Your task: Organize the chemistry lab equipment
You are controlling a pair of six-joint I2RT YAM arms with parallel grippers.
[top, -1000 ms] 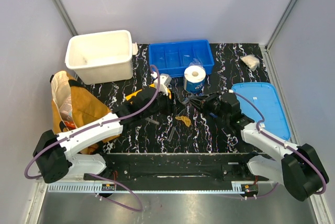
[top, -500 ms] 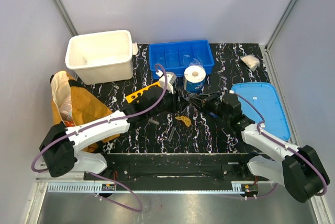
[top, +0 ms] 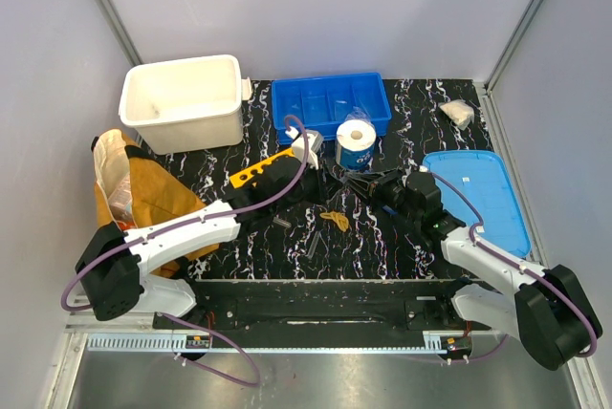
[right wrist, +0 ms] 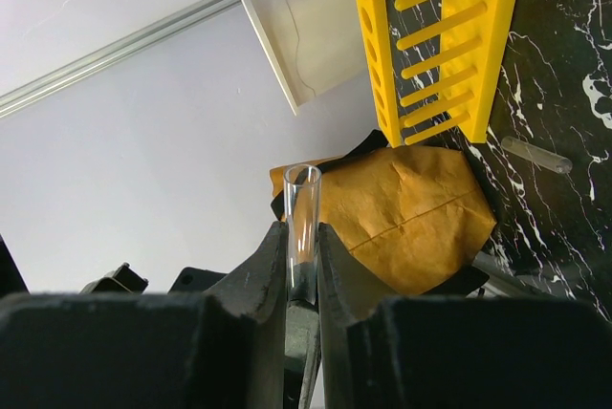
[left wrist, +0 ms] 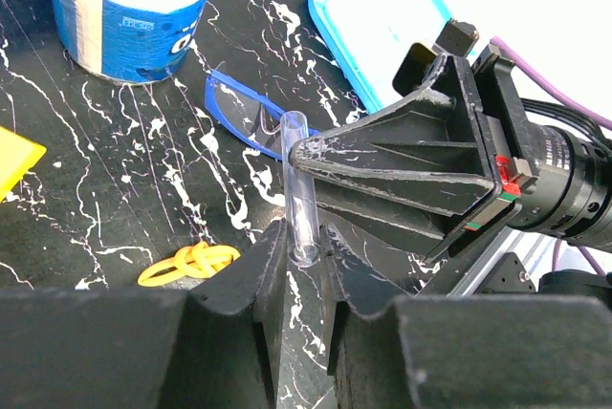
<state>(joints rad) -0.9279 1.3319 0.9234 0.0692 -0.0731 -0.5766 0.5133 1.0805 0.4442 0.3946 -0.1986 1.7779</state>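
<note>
A clear tube (left wrist: 296,189) stands between both grippers. My left gripper (left wrist: 304,247) is shut on one end of it, and my right gripper (right wrist: 302,237) is shut on the tube (right wrist: 302,204) from the other side, its tip (left wrist: 301,153) meeting the tube. In the top view the left gripper (top: 330,180) and right gripper (top: 375,184) meet mid-table. The yellow rack (top: 258,172) lies left of them and shows in the right wrist view (right wrist: 430,36). Blue-rimmed goggles (left wrist: 234,113) lie under the grippers. The small yellow piece (top: 335,220) and loose tubes (top: 314,242) lie nearer.
A paper roll (top: 356,144) stands in front of the blue divided tray (top: 330,103). A white bin (top: 182,101) is at the back left, the tan bag (top: 143,199) at the left, a blue lid (top: 475,199) at the right, and a white wad (top: 457,113) at the back right.
My left arm has moved slightly right, close to the right gripper's tip. The right arm has hardly moved.
</note>
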